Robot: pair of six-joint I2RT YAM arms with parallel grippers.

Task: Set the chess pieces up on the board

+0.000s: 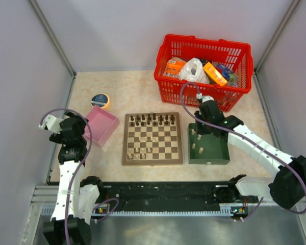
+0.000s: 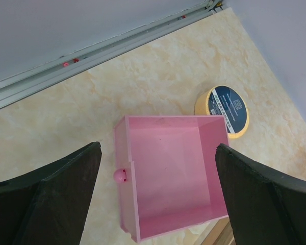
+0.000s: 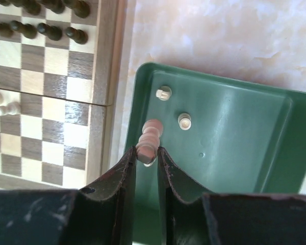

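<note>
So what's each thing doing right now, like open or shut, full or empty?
Left gripper, open, holding nothing.
Right gripper, shut on a cream piece.
Pink box, open, empty.
Tray, holds a few loose cream pieces.
Board, lying flat, dark pieces lined along the far side, a few cream ones on it.
Basket, filled with packets.
Tape, lying flat.

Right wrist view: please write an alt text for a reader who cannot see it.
The right gripper is closed on a pale cream turned chess piece over a green plastic tray. Two more cream pieces rest in the tray; left of it, the wooden checkered chessboard carries dark brown pieces.
</note>
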